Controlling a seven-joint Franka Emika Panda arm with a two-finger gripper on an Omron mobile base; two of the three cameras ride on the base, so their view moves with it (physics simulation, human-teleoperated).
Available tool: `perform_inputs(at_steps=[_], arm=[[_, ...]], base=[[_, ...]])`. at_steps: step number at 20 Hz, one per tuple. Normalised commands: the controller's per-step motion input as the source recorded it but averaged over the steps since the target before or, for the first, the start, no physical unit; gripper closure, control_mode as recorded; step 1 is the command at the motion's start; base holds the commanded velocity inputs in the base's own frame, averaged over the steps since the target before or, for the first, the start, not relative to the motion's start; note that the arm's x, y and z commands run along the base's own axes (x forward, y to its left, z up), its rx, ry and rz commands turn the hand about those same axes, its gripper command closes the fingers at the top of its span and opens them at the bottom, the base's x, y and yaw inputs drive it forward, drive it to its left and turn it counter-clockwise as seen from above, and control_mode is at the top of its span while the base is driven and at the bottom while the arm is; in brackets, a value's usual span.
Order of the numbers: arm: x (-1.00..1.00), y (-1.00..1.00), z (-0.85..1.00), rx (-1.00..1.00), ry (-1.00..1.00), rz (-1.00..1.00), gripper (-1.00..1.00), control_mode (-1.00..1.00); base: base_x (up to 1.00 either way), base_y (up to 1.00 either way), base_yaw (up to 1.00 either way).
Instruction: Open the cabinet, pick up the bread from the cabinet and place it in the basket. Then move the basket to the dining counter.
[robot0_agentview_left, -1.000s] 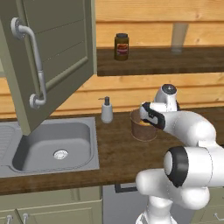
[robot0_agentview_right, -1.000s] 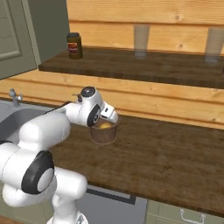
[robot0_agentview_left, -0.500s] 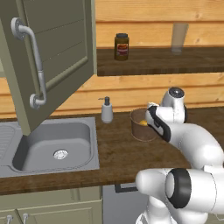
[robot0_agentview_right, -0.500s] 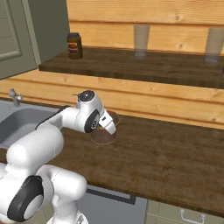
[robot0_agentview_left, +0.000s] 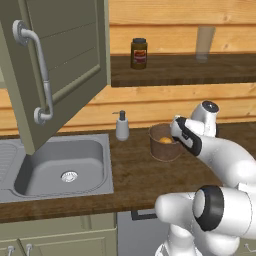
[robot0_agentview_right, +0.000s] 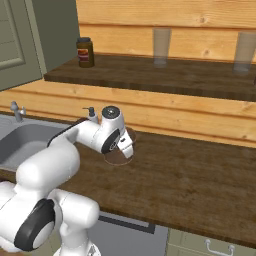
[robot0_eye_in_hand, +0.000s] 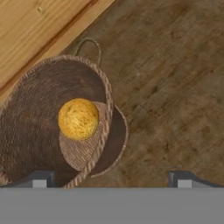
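End effector (robot0_eye_in_hand: 109, 177) shifted right; bread (robot0_eye_in_hand: 78, 118) in basket (robot0_eye_in_hand: 30, 127) beneath, up-left.

The bread (robot0_eye_in_hand: 78, 118) is golden-orange (finely speckled), the basket (robot0_eye_in_hand: 39, 100) brown with a woven weave. The cabinet (robot0_agentview_left: 60, 60) is olive-grey.

Open wood counter (robot0_eye_in_hand: 175, 87) beside the basket (robot0_eye_in_hand: 39, 113); soap dispenser (robot0_agentview_left: 122, 127) and wall close behind.
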Motion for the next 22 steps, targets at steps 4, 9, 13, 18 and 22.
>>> perform_inputs(at_steps=[4, 9, 13, 18, 22], arm=[[0.44, 0.0, -0.12, 0.03, 0.08, 0.02, -1.0, -1.0], [0.15, 0.0, -0.29, 0.01, 0.11, 0.0, -1.0, -1.0], [0.13, 0.0, -0.37, 0.02, 0.11, 0.0, -1.0, -1.0], [0.29, 0.0, -0.36, 0.0, 0.05, 0.0, -1.0, -1.0], [0.35, 0.0, -0.28, 0.0, 0.01, 0.0, -1.0, -1.0]], base=[[0.0, 0.0, 0.0], [0.0, 0.0, 0.0], [0.0, 0.0, 0.0], [0.0, 0.0, 0.0], [0.0, 0.0, 0.0]])
